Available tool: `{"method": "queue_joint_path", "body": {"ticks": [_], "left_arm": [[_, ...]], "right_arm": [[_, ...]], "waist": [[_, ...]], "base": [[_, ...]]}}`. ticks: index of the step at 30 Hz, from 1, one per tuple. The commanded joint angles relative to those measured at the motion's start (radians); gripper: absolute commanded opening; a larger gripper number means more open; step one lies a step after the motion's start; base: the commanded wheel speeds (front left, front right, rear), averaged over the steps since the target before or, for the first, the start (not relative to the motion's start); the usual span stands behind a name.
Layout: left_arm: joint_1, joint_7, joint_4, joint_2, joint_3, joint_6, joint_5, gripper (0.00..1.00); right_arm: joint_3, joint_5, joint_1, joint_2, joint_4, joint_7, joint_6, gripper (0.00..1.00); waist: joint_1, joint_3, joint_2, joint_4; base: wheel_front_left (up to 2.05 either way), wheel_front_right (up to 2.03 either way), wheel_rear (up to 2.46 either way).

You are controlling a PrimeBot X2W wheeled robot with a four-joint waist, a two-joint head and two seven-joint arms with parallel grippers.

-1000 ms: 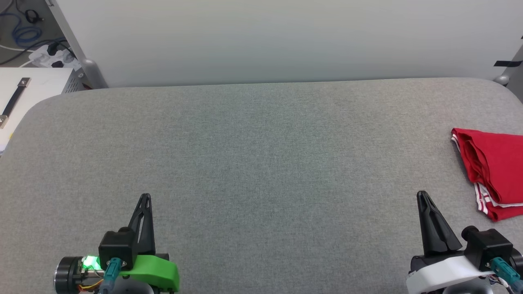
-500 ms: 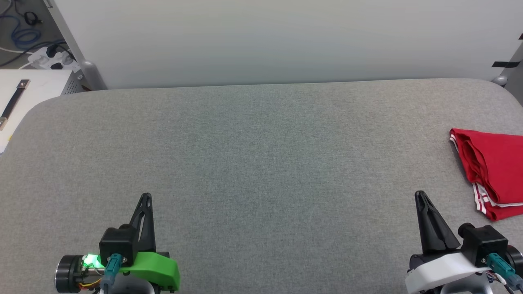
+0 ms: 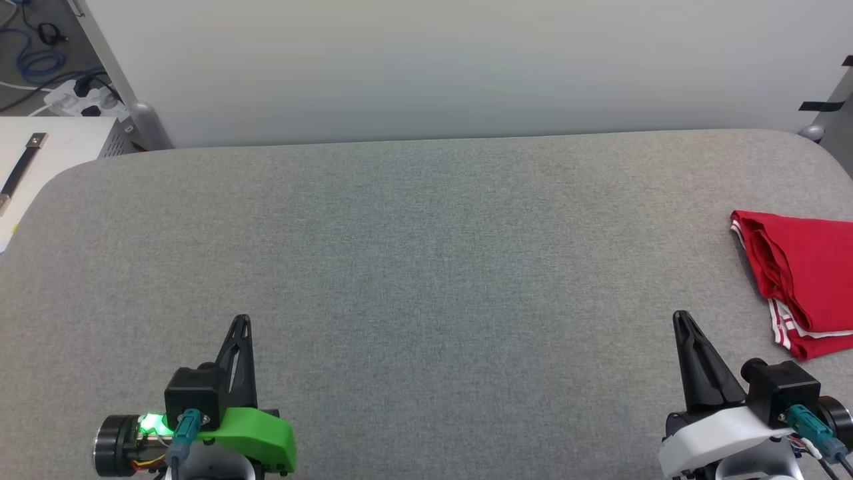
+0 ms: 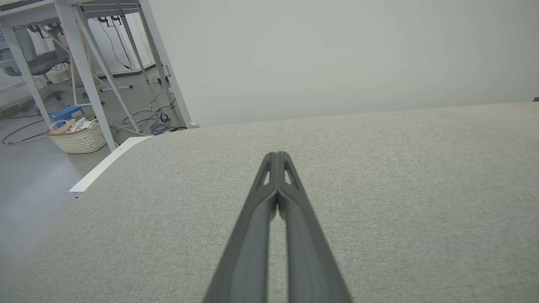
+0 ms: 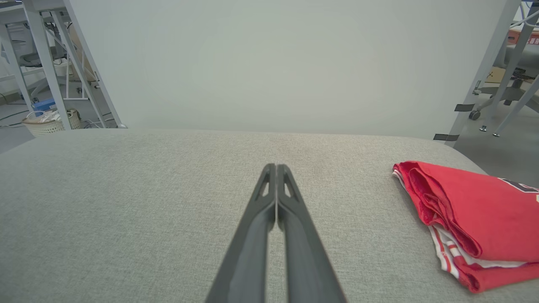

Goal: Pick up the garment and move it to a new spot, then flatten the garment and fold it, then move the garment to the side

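Note:
The garment (image 3: 806, 277) is a red T-shirt folded into a compact stack with red-and-white striped trim at its near edge; it lies at the far right of the grey table, partly cut off by the head view's edge. In the right wrist view the garment (image 5: 471, 221) lies to the right of my fingers, apart from them. My right gripper (image 3: 680, 319) is shut and empty at the lower right, left of the garment. My left gripper (image 3: 241, 321) is shut and empty at the lower left. Both grippers (image 4: 277, 156) (image 5: 276, 167) show fingers pressed together over bare fabric.
The grey fabric table (image 3: 426, 253) spans the view, with a pale wall behind it. A white cabinet with a black strap (image 3: 23, 167) stands at the left. A wicker basket (image 4: 78, 136) and metal frame legs (image 4: 84, 71) stand on the floor beyond the table's left edge.
The head camera has shifted slightly, so everything slid a little left. Both grippers stay shut in place and the garment lies as before.

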Motion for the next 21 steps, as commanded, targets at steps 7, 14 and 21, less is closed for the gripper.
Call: {"method": "queue_joint_path", "body": {"ticks": [7,14,21], "left_arm": [[-0.026,0.018,-0.007,-0.010,0.006,-0.009,0.010,0.00],[-0.030,0.033,-0.008,-0.016,0.009,-0.013,0.012,0.00],[-0.034,0.046,-0.009,-0.021,0.012,-0.017,0.014,0.00]], "right_arm": [[-0.002,-0.020,-0.026,0.006,0.009,0.019,0.000,0.00],[-0.002,-0.028,-0.034,0.007,0.015,0.033,0.000,0.00],[-0.003,-0.036,-0.041,0.008,0.020,0.047,-0.001,0.00]], "waist": [[0.0000,-0.002,0.0000,-0.002],[0.0000,-0.004,0.0000,-0.004],[0.0000,-0.007,0.0000,-0.006]], "base": [[0.00,0.00,0.00],[0.00,0.00,0.00],[0.00,0.00,0.00]]}}
